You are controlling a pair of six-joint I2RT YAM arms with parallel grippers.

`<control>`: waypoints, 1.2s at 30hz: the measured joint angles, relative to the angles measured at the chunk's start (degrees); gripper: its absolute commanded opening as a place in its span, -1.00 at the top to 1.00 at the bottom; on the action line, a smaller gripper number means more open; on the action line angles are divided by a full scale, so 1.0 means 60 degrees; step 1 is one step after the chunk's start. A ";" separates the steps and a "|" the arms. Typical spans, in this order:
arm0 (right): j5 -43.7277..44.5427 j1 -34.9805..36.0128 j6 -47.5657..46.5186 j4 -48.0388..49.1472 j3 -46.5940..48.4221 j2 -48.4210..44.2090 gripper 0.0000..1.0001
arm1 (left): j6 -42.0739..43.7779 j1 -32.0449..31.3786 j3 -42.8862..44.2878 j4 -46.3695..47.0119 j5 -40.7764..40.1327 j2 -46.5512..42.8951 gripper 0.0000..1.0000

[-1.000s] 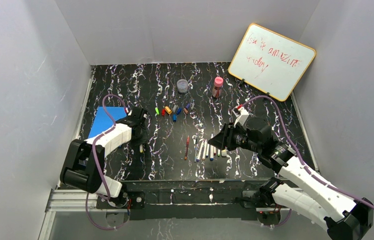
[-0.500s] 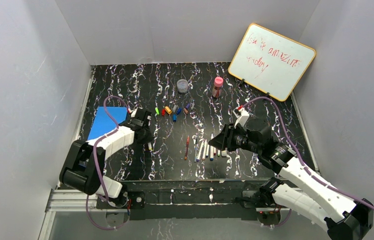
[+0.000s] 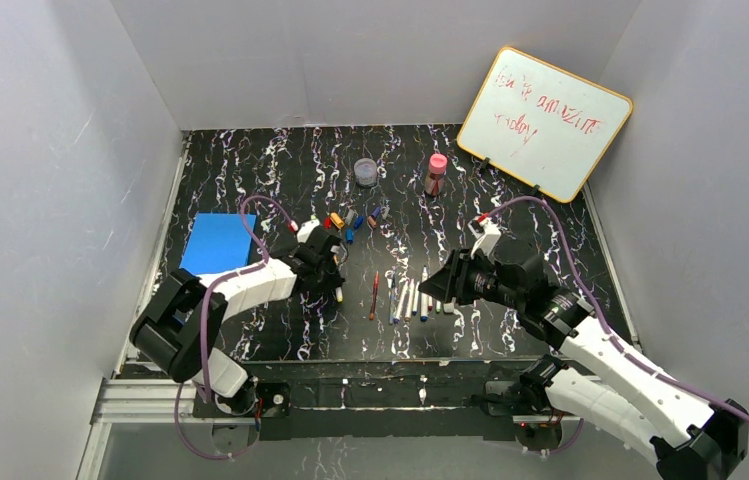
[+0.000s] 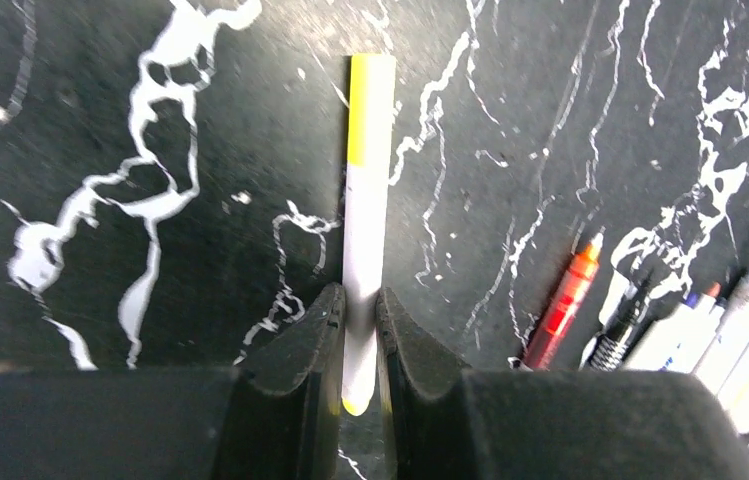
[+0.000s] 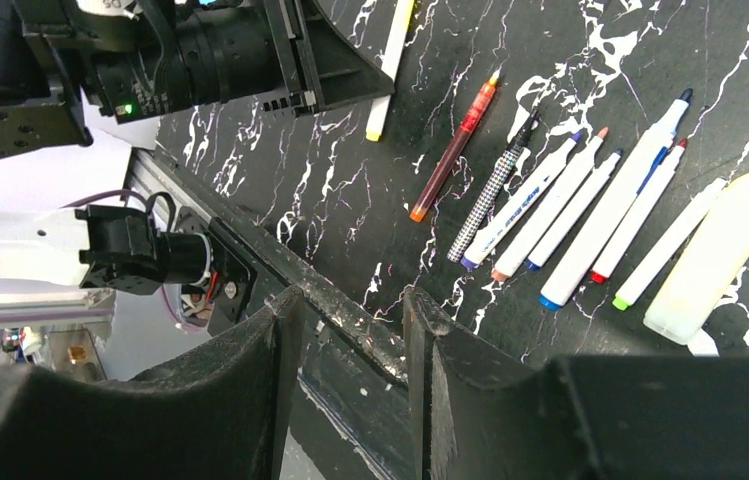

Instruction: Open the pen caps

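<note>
Now L end effector — gripping pen, shifted right.

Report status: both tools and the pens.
Left tool shut on yellow-ended white marker. Right tool open, empty, above pen row. Nothing seen blocking.

whiteboard: red handwriting in two lines, reads "... is amazing" then "today", first word unclear | white marker: blue print along the barrel, too small to read
</note>
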 measured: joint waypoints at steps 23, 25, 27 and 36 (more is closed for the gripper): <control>0.1599 0.1920 -0.1308 -0.1279 0.5118 0.7049 -0.01 | 0.1453 -0.0437 0.1275 -0.3410 -0.1592 -0.6648 -0.56; 0.1898 0.2229 -0.1486 -0.1508 0.5909 0.8164 -0.05 | 0.1774 -0.0437 0.1173 -0.3468 -0.1942 -0.7573 -0.60; 0.2138 0.2463 -0.1610 -0.1745 0.6568 0.9071 -0.05 | 0.2000 -0.0437 0.1009 -0.3574 -0.2226 -0.8320 -0.62; 0.2557 0.3053 -0.1814 -0.2095 0.8590 1.1941 -0.05 | 0.2211 -0.0437 0.0375 -0.4233 -0.2772 -0.9628 -0.67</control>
